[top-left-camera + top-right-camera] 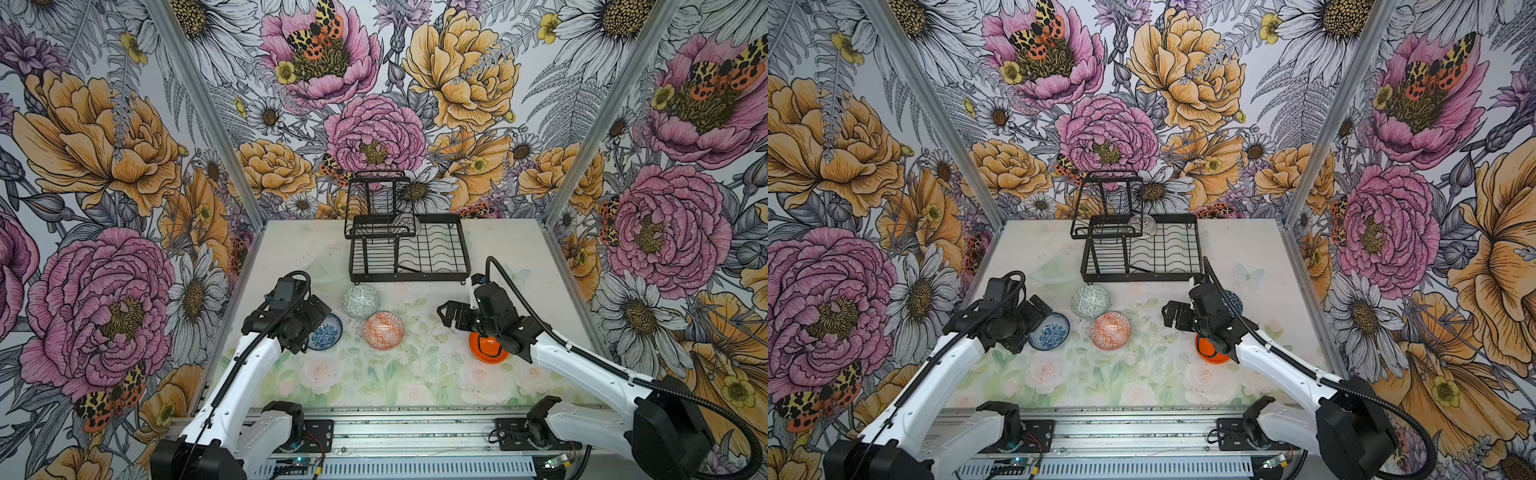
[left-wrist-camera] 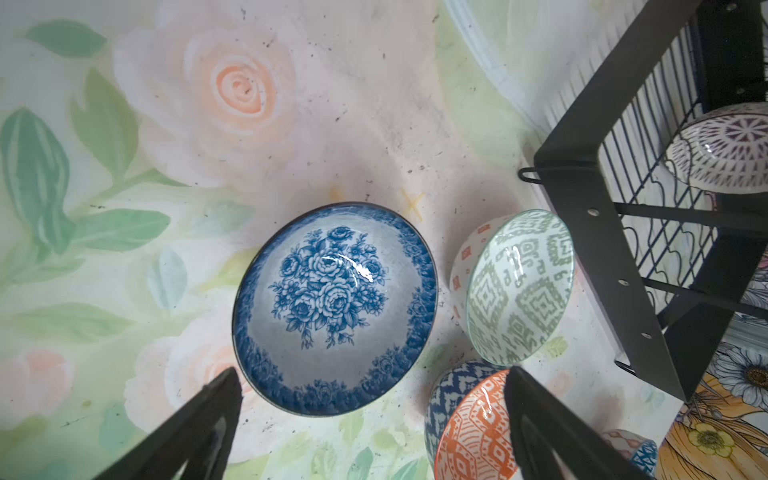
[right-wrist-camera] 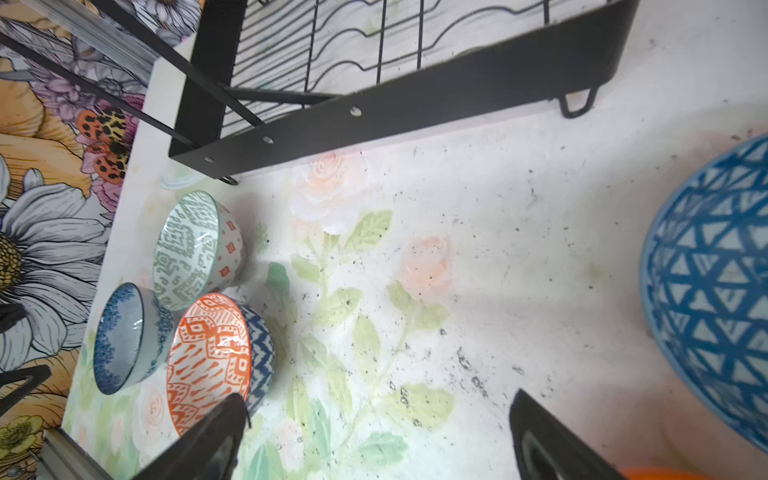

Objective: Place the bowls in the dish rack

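On the counter (image 1: 415, 374) short of the black wire dish rack (image 1: 411, 276), five bowls are loose. Only the dark-and-white patterned bowl (image 1: 406, 222) sits in the rack, on the base next to the raised basket. Biggest risk is the left side: left fingers (image 2: 216, 411) are spread wide with nothing between them and no contact visible, hovering over the blue floral bowl (image 2: 334, 309). The orange-and-white patterned bowl (image 2: 473, 428) and grey-green patterned bowl (image 2: 519, 286) are close by. A straight drop likely lands the finger on that side on the orange-and-white one, shoving it or the grey-green one toward the rack's front bar. Glazed rims look slick, so a shallow pinch could let the bowl slip or flip. Right fingers (image 3: 540, 440) are also fully spread and empty over bare counter. The plain glossy orange bowl (image 1: 478, 351) is under the wrist and the dark blue triangle-patterned bowl (image 3: 710, 282) just beside, so a careless swing could knock either.
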Available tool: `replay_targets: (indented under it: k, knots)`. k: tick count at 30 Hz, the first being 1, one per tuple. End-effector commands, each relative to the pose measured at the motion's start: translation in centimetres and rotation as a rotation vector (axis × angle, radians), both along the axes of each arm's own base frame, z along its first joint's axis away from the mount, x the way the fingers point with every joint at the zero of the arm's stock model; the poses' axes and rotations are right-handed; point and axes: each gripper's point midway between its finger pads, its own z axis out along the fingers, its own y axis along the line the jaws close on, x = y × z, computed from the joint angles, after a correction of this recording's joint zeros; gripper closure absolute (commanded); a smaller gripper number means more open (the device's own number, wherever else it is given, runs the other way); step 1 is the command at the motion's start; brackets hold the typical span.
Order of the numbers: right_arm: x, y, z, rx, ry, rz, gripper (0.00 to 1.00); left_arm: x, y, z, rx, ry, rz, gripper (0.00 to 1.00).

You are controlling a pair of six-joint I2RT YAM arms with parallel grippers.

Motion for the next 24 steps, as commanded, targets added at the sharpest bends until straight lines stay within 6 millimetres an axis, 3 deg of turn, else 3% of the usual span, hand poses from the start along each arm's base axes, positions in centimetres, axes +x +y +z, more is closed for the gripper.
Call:
replay_targets:
  k: [1, 9, 19, 24]
  knots:
    - [1.1, 0.1, 0.9, -0.048, -0.039, -0.006, 0.01, -1.1, 0.3, -1.0, -0.020, 0.038, -0.022, 0.02]
    - [2.9, 3.2, 2.0, -0.021, -0.026, 0.057, 0.01, -2.2, 1.7, -3.1, -0.041, 0.093, -0.011, 0.02]
    - [3.6, 2.8, 3.7, -0.018, -0.095, -0.011, 0.00, -2.2, 1.9, -4.6, -0.056, 0.163, -0.021, 0.15]
    - [2.6, 5.1, 6.1, 0.062, -0.202, 0.094, 0.01, -2.3, 1.8, -5.2, -0.070, 0.196, -0.027, 0.27]
